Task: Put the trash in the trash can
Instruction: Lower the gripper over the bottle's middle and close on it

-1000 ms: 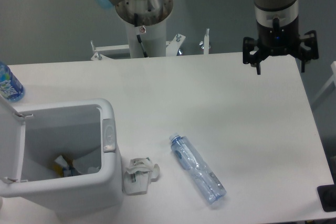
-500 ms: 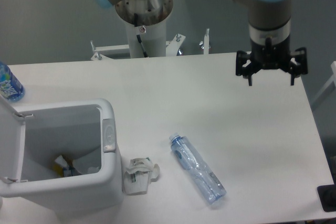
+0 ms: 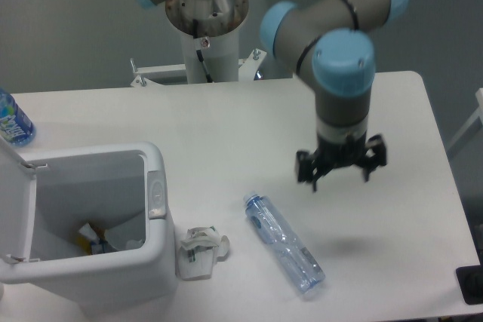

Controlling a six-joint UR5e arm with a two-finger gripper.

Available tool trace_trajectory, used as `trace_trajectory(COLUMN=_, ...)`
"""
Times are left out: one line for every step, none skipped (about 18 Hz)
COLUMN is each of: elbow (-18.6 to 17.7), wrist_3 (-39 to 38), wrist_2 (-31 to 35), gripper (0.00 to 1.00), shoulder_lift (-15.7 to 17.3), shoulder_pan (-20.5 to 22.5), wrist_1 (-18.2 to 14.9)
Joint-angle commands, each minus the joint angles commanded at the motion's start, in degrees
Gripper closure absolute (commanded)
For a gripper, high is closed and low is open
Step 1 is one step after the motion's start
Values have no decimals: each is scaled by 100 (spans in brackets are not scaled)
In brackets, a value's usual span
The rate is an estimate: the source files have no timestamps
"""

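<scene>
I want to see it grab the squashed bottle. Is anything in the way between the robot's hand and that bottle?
Nothing visible is. The end effector hangs open above the table, up and to the right of the bottle, with only bare tabletop between them. The scrap lies on the bottle's other side, next to the bin.

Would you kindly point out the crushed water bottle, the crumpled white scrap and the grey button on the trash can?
crushed water bottle (image 3: 284, 244), fixed camera view, middle of its clear body.
crumpled white scrap (image 3: 201, 250), fixed camera view, its centre.
grey button (image 3: 156, 194), fixed camera view, middle of the oval on the bin's rim.
</scene>
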Motion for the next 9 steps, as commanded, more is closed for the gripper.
trace_trajectory(elbow=35, wrist_3=-150, wrist_2=-150, gripper=0, shoulder_lift=-114, shoulder_pan=9, wrist_1=88)
trace_trajectory(elbow=44, wrist_3=-273, wrist_2=-187, gripper=0, shoulder_lift=-211, shoulder_pan=-9, wrist_1=228)
trace_trajectory(elbow=44, wrist_3=-387, wrist_2=-187, gripper=0, shoulder_lift=-308, shoulder_pan=-17, wrist_1=420)
trace_trajectory(elbow=44, wrist_3=-458, wrist_2=-187, gripper=0, shoulder_lift=-413, shoulder_pan=-61, wrist_1=596)
trace_trajectory(elbow=53, wrist_3=-476, wrist_2=-178, gripper=0, shoulder_lift=-545, shoulder_pan=-149, wrist_1=703)
trace_trajectory(elbow=71, wrist_3=-476, wrist_2=-161, gripper=0, shoulder_lift=-642, shoulder_pan=-176, wrist_1=799)
trace_trajectory(elbow=114, wrist_3=-485, wrist_2=-134, gripper=0, shoulder_lift=-747, shoulder_pan=-184, wrist_1=861)
trace_trajectory(elbow=115, wrist_3=-520, wrist_2=-91, gripper=0, shoulder_lift=-809, shoulder_pan=-193, wrist_1=871)
trace_trajectory(elbow=115, wrist_3=-529, wrist_2=-29, gripper=0, shoulder_lift=-871, shoulder_pan=-202, wrist_1=897)
